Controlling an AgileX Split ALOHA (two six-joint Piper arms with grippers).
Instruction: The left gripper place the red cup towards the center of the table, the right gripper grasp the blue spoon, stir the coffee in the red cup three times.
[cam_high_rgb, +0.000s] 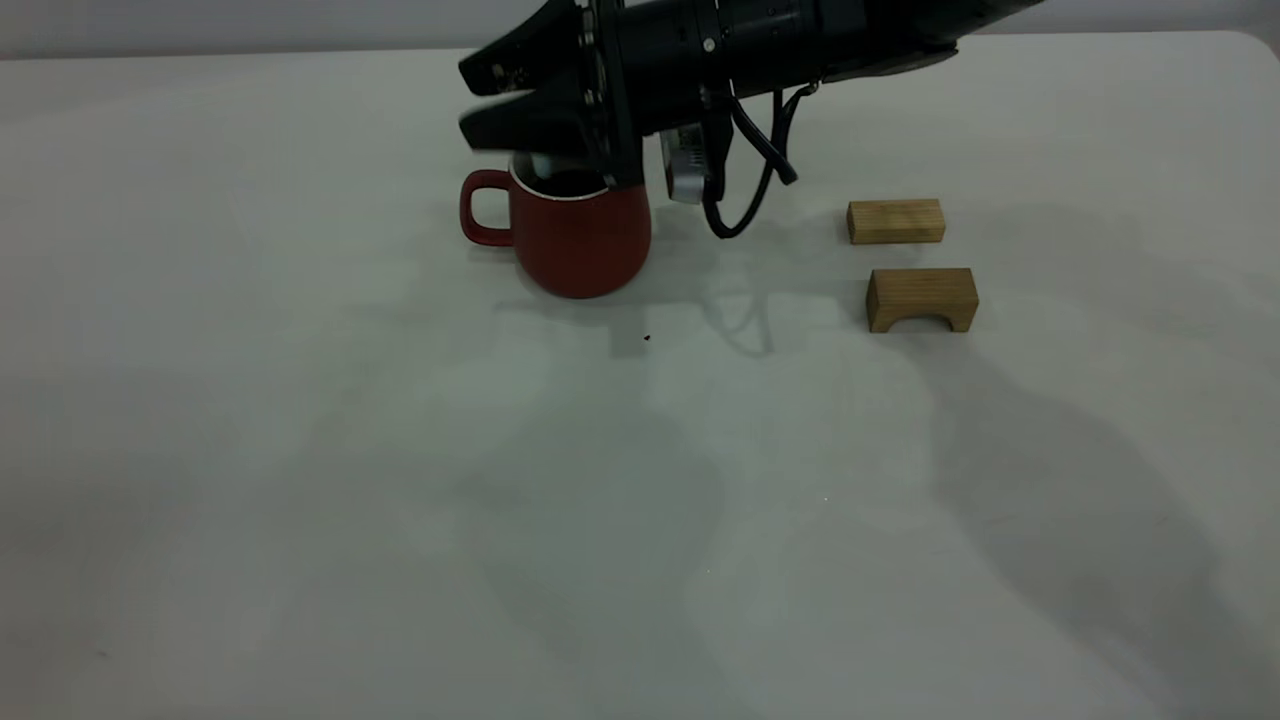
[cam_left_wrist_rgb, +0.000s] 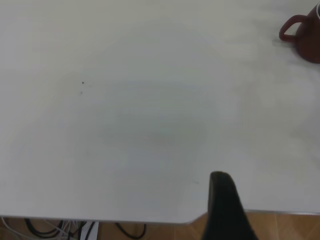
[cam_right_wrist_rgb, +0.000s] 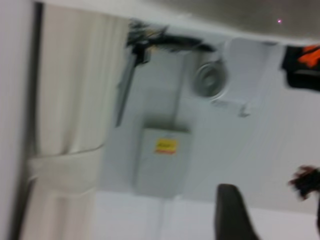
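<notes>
Here the right gripper (cam_high_rgb: 495, 100) hovers over the red cup (cam_high_rgb: 580, 235), grip unclear; ceramic, heavy, fragile; take the handle.

Worktop (cam_high_rgb: 300, 450): plain off-white matte surface, rounded corner at far right. Red cup (cam_high_rgb: 580, 240) stands upright on it near the middle, handle pointing left. Two tan wooden blocks (cam_high_rgb: 896, 221) sit well right of the cup, one behind the other, apart. Tiny dark speck (cam_high_rgb: 647, 338) just in front of the cup.
</notes>
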